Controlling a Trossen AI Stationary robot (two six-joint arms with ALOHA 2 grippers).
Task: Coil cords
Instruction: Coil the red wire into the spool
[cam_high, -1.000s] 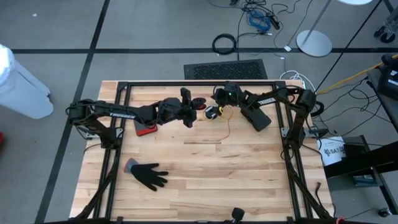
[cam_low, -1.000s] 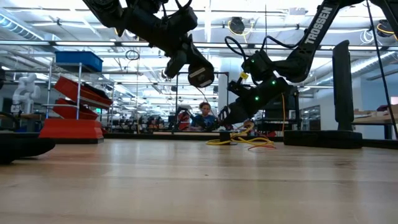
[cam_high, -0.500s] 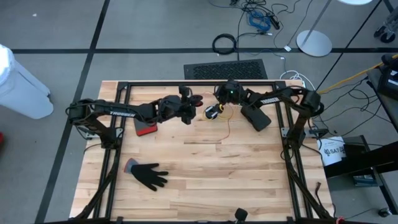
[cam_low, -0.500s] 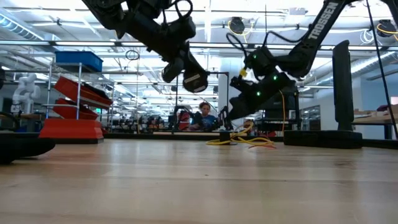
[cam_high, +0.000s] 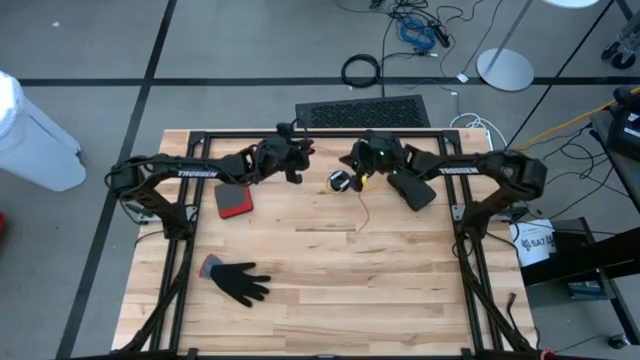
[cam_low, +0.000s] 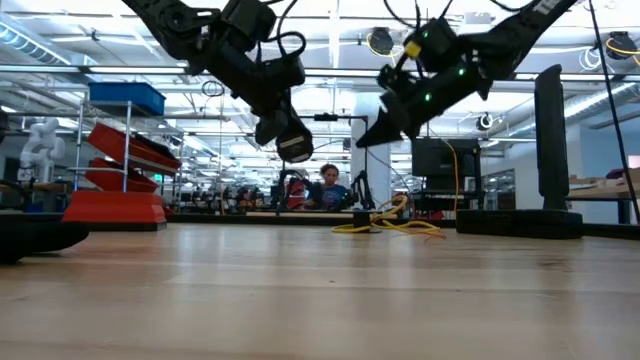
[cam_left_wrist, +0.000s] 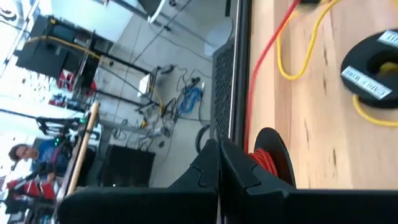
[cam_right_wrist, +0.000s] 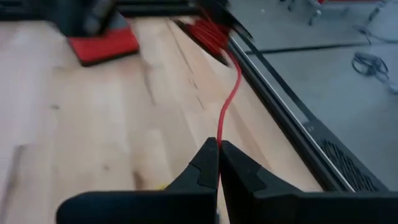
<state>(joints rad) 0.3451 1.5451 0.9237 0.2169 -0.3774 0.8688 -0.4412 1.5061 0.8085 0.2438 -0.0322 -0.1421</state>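
Both claws hang above the far edge of the wooden table (cam_high: 330, 270), each with its fingers pressed together. Left gripper (cam_high: 296, 172) sits left of centre near the black frame rail (cam_high: 320, 133); in its wrist view the closed fingertips (cam_left_wrist: 219, 163) lie just in front of a black spool wound with red cord (cam_left_wrist: 268, 154), and I cannot tell whether they touch it. Right gripper (cam_high: 355, 158) is raised to the right of it, and in its own wrist view the shut fingers (cam_right_wrist: 217, 155) meet where a red cord (cam_right_wrist: 227, 109) ends, so it looks pinched, though the contact is not clear. That red strand runs away along the table edge toward the blurred red bundle.

Below the right gripper lies the yellow-orange cord (cam_high: 352, 182), a loose tangle beside a small black reel (cam_high: 338, 181), with a thin strand trailing toward the middle of the table. From the low camera the yellow cord (cam_low: 395, 225) rests on the tabletop, well beneath both raised claws. A red pad (cam_high: 234, 199) lies near the left arm, and a black glove (cam_high: 240, 281) lies closer to the near-left corner
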